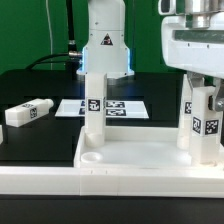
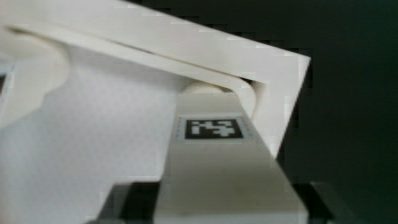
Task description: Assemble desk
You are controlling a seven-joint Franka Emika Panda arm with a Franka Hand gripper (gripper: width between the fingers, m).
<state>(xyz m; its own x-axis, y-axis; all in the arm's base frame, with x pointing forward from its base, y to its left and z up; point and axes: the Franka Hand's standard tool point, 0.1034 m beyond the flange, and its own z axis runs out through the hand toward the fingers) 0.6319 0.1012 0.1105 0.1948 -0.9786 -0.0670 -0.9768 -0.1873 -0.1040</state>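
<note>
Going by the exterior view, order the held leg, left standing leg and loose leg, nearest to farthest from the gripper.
1. Held leg, in the gripper, exterior view's right.
2. Left standing leg, upright in the tabletop, middle-left.
3. Loose leg, lying on the table, far left.

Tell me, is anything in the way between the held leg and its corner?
Nothing visible. The gripper holds the held leg upright, right at the tabletop's corner. The standing leg and the lying leg are off to the side. The socket itself is hidden.
</note>
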